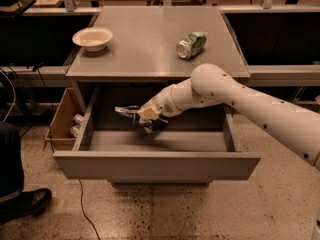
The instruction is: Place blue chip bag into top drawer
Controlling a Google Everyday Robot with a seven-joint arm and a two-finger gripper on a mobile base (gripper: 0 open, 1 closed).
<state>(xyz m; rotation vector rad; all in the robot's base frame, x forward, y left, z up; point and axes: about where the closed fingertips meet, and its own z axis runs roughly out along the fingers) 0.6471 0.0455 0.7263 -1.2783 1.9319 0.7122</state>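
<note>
- The arm (235,96) reached in from the right, under the front edge of the surface (150,29), and the claw (148,114) sat inside the open drawer (155,166), left of its middle.
- The claw was opening to release the chip bag (128,112), with crumpled dark foil sticking out to the left and hanging below it.
- The bag was inside the drawer walls, towards the far side. Whether its lower edge touched the drawer floor, I could not tell.
- The bowl (92,38) sat far left on the surface and the can (191,45) lay on its side to the right, both well apart from the action.
- A wooden box (62,124) stood just beside the drawer's left wall.
- My read: the task was nearly done, with only the rest of the release and the pull-out left.
- Risk one: crumpled foil is light and springy, so on release it could cling to the claw and ride back out with it.
- Risk two: if the bag stood tall instead of lying flat, it could poke above the rim and snag under the surface.
- Risk three: the arm ran close beneath the surface edge, so lifting too early could knock it.
- Risk four: a sideways swing on the way out could hit the drawer's right wall.
</note>
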